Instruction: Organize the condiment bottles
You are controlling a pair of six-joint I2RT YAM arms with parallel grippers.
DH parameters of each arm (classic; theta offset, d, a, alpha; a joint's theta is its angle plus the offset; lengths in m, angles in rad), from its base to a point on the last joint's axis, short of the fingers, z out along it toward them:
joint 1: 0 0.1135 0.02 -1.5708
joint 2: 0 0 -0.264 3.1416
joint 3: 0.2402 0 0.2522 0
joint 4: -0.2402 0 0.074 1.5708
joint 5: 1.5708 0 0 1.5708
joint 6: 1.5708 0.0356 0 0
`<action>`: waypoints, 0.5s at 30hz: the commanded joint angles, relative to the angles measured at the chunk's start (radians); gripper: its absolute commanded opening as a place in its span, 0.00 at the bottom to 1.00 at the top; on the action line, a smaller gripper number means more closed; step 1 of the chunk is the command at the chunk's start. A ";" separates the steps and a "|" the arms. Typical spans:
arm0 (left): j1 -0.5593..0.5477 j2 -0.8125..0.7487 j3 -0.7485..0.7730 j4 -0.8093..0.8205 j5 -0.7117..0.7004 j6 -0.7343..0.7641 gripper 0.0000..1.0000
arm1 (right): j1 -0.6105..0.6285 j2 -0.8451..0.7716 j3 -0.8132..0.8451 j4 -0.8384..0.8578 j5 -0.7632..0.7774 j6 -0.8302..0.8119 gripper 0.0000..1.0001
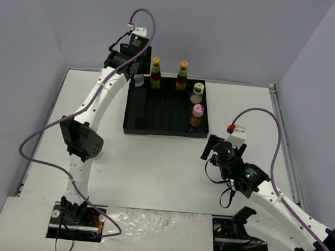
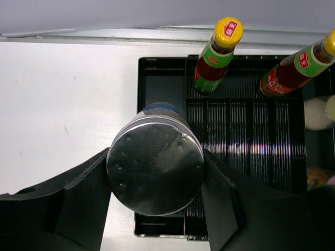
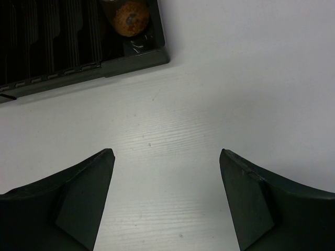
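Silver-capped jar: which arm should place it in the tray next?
Left. The left arm's fingers are closed on the silver-capped jar, above the left end of the black tray. The right arm's fingers are open and empty over bare table, beyond the tray's near right corner.

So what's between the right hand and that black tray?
Only bare white table separates the right hand from the tray, as the right wrist view shows.
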 commanded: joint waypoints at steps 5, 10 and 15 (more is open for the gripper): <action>0.032 0.089 0.141 0.139 0.021 0.000 0.00 | 0.006 -0.003 0.002 0.038 -0.003 0.000 0.78; 0.046 0.124 0.086 0.180 0.021 -0.015 0.00 | 0.006 -0.004 0.001 0.039 -0.009 -0.003 0.78; 0.050 0.148 0.036 0.216 0.025 -0.020 0.00 | 0.006 -0.002 0.003 0.038 -0.011 -0.005 0.78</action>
